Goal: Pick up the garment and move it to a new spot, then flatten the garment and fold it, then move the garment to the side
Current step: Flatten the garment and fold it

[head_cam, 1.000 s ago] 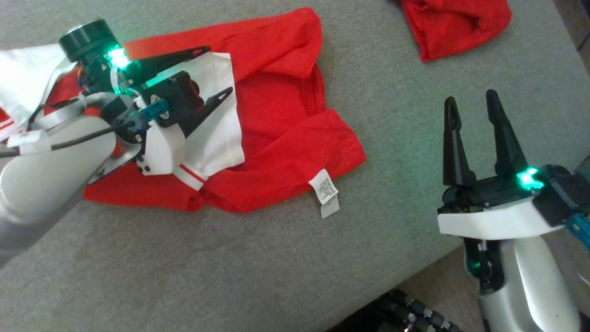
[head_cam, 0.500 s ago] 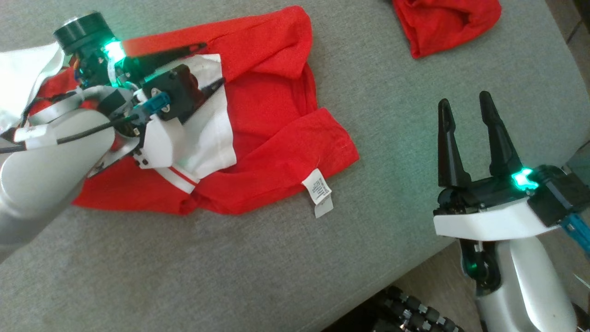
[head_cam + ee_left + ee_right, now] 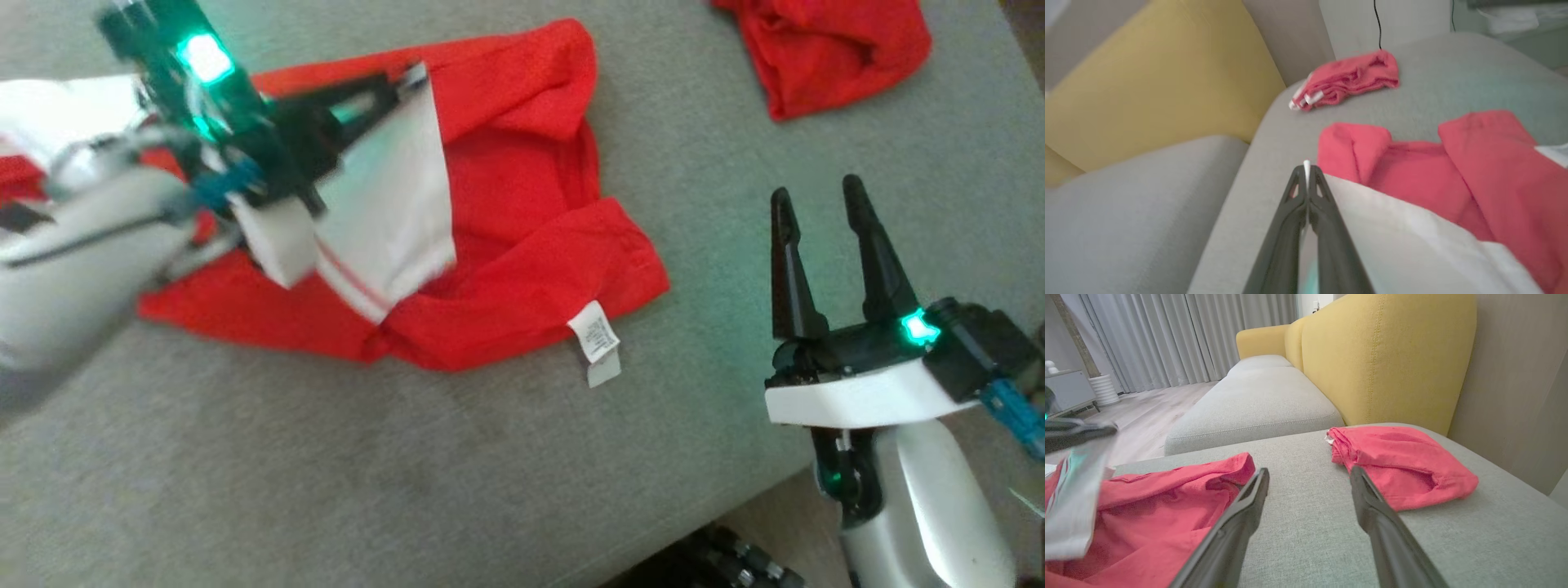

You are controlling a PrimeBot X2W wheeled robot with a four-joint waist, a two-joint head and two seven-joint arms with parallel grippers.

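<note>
the red garment lies in the upper left of the head view on the grey sofa cushion, its white panel lifted at one edge. the left claw is pressed together, pinching that white edge. the right claw stands spread at the lower right, apart from the cloth. a second red bundle sits at the top right

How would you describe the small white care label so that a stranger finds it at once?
On the grey fabric sofa cushion lies a large red and white garment, nearer than the small folded red garment. From its near edge, towards the right gripper, sticks out the small white care label: the only printed tag, on bare grey cloth.
</note>
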